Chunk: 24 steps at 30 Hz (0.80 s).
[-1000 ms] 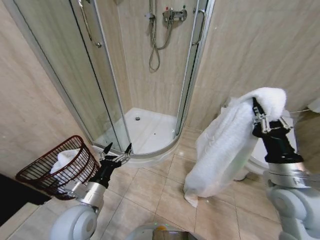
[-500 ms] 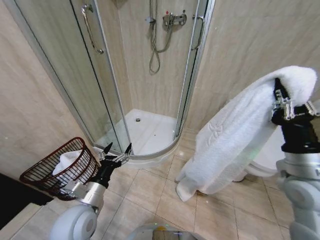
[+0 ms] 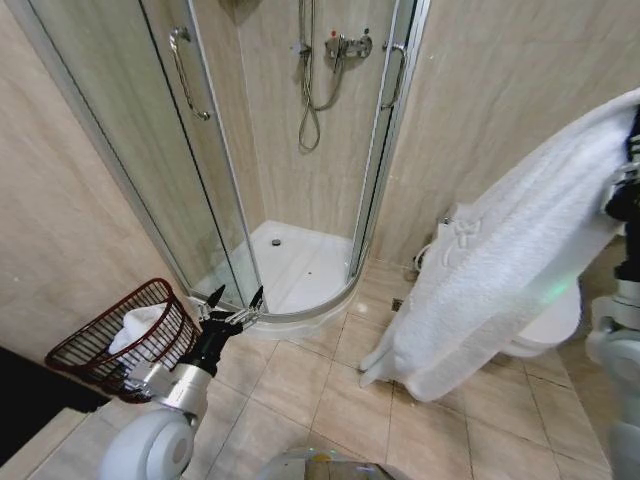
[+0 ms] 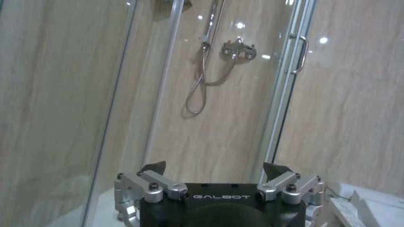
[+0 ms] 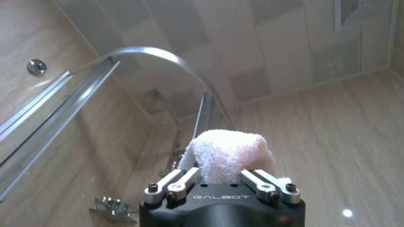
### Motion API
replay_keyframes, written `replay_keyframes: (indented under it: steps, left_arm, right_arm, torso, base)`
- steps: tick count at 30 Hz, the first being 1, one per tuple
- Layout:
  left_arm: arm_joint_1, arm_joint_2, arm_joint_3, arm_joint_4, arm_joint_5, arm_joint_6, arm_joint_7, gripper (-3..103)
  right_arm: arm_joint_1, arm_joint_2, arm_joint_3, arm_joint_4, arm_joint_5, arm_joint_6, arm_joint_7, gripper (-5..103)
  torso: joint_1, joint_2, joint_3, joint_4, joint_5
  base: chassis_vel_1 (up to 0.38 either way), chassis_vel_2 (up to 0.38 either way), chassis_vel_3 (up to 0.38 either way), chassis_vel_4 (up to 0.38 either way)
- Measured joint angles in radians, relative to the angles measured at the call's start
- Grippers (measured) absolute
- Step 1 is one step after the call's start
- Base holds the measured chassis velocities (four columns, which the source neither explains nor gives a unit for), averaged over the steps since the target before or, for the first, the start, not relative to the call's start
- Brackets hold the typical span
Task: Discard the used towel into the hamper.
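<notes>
At frame right, your right gripper clamps towel high so it hangs off floor; left gripper idles apart near hamper, lower left.

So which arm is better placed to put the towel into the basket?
Right: its pincer already grips the white terry towel. The open left pincer merely sits beside the dark red wire hamper.

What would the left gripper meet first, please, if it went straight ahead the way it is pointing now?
Probably the shower enclosure: the open left gripper points at its glass door and opening just ahead. The hamper sits off to its side, out of that line. Depth is uncertain.
</notes>
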Motion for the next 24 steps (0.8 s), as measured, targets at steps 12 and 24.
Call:
replay_keyframes:
  steps: [12, 24]
  left_arm:
    - [0.000, 0.000, 0.000, 0.000, 0.000, 0.000, 0.000, 100]
    - [0.000, 0.000, 0.000, 0.000, 0.000, 0.000, 0.000, 100]
  right_arm:
    - [0.021, -0.045, 0.002, -0.003, -0.018, 0.024, 0.004, 12]
    - [0.108, -0.151, 0.023, -0.004, 0.036, 0.011, 0.037, 12]
  torso:
    - [0.018, 0.050, 0.032, 0.0000, -0.0001]
    - [0.037, 0.099, 0.062, 0.0000, -0.0003]
  base:
    - [0.000, 0.000, 0.000, 0.000]
    - [0.000, 0.000, 0.000, 0.000]
